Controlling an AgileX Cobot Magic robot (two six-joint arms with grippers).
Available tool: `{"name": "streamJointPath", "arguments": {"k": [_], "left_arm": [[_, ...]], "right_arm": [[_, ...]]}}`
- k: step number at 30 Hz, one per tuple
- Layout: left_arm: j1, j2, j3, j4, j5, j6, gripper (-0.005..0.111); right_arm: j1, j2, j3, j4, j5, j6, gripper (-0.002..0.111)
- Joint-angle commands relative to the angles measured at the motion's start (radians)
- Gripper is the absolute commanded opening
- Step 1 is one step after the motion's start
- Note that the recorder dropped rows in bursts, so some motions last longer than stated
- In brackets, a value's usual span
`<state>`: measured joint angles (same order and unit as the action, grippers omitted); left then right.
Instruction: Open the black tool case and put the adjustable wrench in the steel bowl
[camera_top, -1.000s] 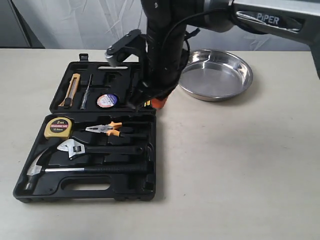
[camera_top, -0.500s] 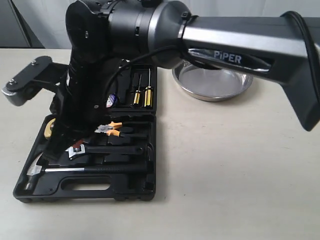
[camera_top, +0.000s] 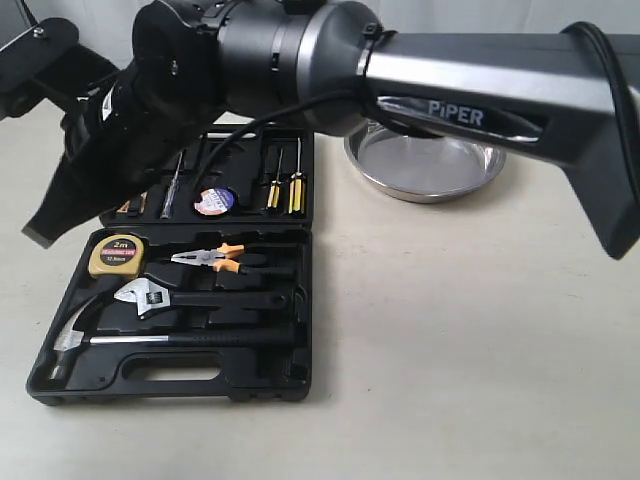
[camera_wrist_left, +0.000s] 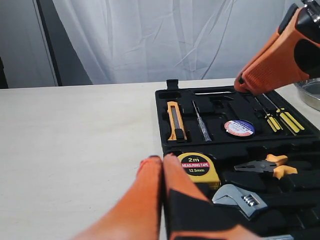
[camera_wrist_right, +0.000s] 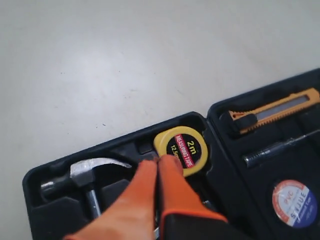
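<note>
We find the adjustable wrench (camera_top: 190, 298) lying flat in its moulded slot in the open black tool case (camera_top: 170, 385), with a shiny silver head at one end and a black handle running along the case. It sits below the closed jaws of the right gripper (camera_top: 40, 232), apart from them, and well apart from the closed jaws of the left gripper (camera_wrist_left: 161, 160). The steel bowl (camera_top: 430, 170), shallow and shiny, stands upright well apart from both.

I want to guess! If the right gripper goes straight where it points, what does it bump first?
Probably the yellow tape measure in the open case. The shut right gripper lines up with its edge, but depth is unclear; it might hit the case rim instead.
</note>
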<state>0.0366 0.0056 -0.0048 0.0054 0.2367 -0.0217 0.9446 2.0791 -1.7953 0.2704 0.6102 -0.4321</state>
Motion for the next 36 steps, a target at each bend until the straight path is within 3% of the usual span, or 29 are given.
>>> {"name": "streamJointPath", "arguments": {"k": [1, 6, 18, 20, 26, 36], "left_arm": [[0.003, -0.006, 0.005, 0.001, 0.001, 0.002, 0.000], [0.003, -0.006, 0.005, 0.001, 0.001, 0.002, 0.000], [0.003, -0.006, 0.005, 0.001, 0.001, 0.001, 0.000], [0.003, -0.006, 0.005, 0.001, 0.001, 0.001, 0.000], [0.003, -0.006, 0.005, 0.001, 0.001, 0.001, 0.000], [0.003, -0.006, 0.005, 0.001, 0.001, 0.001, 0.000]], "right_arm": [[-0.044, -0.010, -0.004, -0.073, 0.084, 0.174, -0.001], [-0.104, -0.010, -0.004, -0.122, 0.277, 0.245, -0.001], [-0.105, 0.055, -0.004, -0.093, 0.318, -0.186, -0.001], [-0.105, 0.083, -0.004, -0.093, 0.316, -0.205, 0.005], [-0.101, 0.151, -0.004, -0.102, 0.310, -0.257, 0.048], [-0.035, 0.195, -0.004, -0.181, 0.208, -0.278, 0.050]]}}
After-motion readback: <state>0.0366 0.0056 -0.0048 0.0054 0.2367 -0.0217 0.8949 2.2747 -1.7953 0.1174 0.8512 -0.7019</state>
